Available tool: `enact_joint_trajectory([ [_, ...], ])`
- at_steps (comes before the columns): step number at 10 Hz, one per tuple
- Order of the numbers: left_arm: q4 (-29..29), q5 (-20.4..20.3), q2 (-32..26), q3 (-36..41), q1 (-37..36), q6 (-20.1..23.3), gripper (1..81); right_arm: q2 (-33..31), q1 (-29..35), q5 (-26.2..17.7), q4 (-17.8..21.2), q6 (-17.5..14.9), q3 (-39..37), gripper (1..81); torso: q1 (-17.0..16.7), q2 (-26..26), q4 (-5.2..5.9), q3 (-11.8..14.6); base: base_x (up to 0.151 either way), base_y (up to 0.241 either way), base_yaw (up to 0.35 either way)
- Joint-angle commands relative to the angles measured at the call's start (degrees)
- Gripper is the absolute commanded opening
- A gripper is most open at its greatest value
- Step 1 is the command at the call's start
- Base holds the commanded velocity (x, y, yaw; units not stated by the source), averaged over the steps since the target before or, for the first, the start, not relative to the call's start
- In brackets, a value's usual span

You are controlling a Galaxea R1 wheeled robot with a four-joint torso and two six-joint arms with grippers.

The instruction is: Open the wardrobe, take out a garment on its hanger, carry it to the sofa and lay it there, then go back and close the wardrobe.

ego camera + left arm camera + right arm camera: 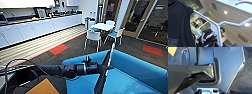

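The blue sofa (135,72) spreads across the lower right of the head frame. The left arm (62,69) reaches in from the lower left, its gripper (106,67) clamped on the pale hanger (111,53) at centre. The black shirt (101,80) hangs below it, edge-on over the seat. The right gripper's state cannot be told. White chairs (93,36) stand at upper centre.

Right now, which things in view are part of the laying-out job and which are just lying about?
Part of the job:
- black shirt
- hanger
- blue sofa
- left gripper

Just lying about:
- white chairs
- white table
- white counter cabinets
- red floor patches
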Motion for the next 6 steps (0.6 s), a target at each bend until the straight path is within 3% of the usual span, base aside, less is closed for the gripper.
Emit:
enact_joint_trajectory([
  [1,1.56,-2.85,0.97,1.72,-8.95,0.63,1.0,0.59,0.79,-3.85,0.09,-0.32,0.47,81.1,0.00,0.00,0.00,0.00,0.075,0.000,0.000],
  [6,1.65,-2.77,1.67,1.19,-8.95,0.63,1.0,0.59,0.80,-3.85,0.09,-0.32,0.47,81.1,0.00,0.00,0.00,0.00,0.077,0.000,0.000],
])
